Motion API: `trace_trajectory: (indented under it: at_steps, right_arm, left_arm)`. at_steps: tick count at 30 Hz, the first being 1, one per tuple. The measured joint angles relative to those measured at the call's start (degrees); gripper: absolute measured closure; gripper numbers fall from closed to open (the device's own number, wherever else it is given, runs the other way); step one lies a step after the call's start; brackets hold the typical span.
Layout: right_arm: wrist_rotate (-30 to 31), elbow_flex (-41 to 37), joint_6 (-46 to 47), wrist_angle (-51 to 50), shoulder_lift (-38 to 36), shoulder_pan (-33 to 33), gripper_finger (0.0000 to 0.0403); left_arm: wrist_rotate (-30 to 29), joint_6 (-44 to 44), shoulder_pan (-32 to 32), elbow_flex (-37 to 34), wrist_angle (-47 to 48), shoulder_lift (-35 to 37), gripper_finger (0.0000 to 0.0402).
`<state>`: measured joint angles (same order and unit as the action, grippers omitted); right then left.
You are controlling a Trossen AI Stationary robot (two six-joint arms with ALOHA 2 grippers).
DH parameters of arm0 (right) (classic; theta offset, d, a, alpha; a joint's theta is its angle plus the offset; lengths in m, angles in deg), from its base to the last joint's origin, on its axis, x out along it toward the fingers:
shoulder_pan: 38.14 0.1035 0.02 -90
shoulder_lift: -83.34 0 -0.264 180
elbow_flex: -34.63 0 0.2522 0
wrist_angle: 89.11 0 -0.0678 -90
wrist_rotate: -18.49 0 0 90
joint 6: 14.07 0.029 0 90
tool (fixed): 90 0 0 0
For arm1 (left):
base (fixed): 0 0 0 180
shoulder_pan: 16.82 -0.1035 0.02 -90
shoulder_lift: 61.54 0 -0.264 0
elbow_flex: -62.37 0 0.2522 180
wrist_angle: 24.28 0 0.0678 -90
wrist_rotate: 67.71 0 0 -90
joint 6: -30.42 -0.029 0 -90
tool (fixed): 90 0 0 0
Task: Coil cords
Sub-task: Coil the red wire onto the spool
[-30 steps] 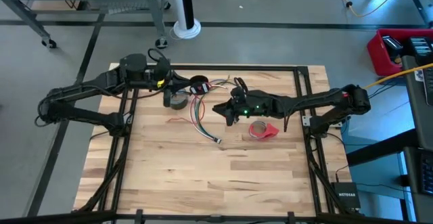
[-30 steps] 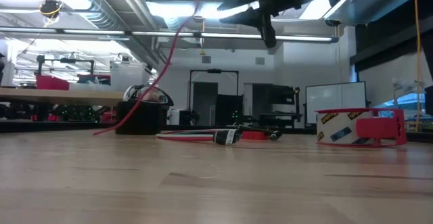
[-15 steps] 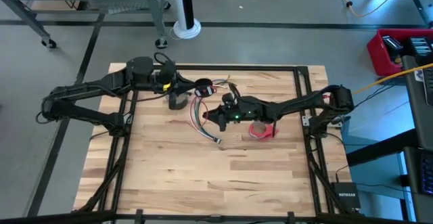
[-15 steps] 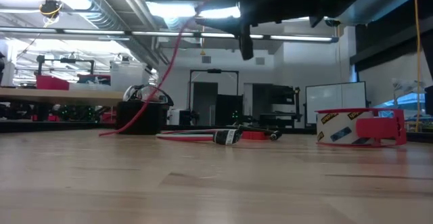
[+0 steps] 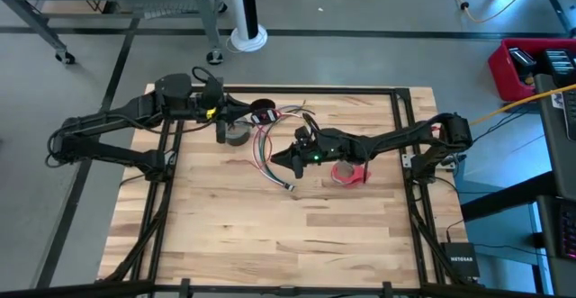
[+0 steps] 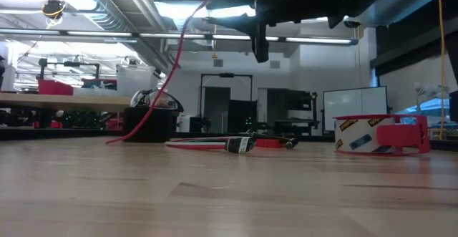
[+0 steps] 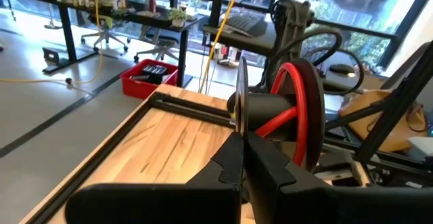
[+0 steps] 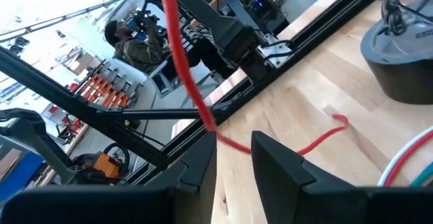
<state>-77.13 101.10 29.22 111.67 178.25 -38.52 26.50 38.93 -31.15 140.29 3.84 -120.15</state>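
Small black-and-red coil (image 5: 264, 113) held clamped in the left gripper (image 5: 256, 114), raised above the worktop (image 5: 270, 235) near its far edge. Red wire (image 6: 174, 69) runs from it down to the boards beside the long bundle (image 5: 274, 158) lying mid-worktop. Right gripper (image 5: 281, 160) hovers over the bundle, fingers apart around the red strand, not clamped. The strand is best guided taut and fed evenly while winding, so turns stack without snagging the grey coil (image 5: 236, 134)

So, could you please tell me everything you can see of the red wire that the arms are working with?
The red wire is thin and flexible, with a plastic-looking sheath. It is wound on a small black spool clamped in the shut left gripper, which holds it above the table's far edge. From there it slants down to the wooden table, its loose end lying on the boards. It crosses just ahead of the right gripper, whose fingers stand apart around it.
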Motion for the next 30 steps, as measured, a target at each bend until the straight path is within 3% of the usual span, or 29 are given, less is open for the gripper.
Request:
trace_trajectory:
  at_steps: [10, 26, 30]
  right_arm:
    - [-1.40, 0.00, -1.31, 4.40, -0.04, 0.04, 0.0306]
    - [2.07, 0.00, -1.64, 4.84, -0.04, 0.00, 0.0307]
    - [3.10, 0.00, -1.64, 4.88, -0.04, 0.00, 0.0323]
  left_arm:
    - [-0.01, 0.00, -0.01, 0.00, 0.05, -0.28, 0.0401]
    - [0.00, 0.20, 0.00, 0.00, -2.07, -0.39, 0.0401]
    - [0.00, 0.23, 0.00, 0.00, -3.43, -0.39, 0.0401]
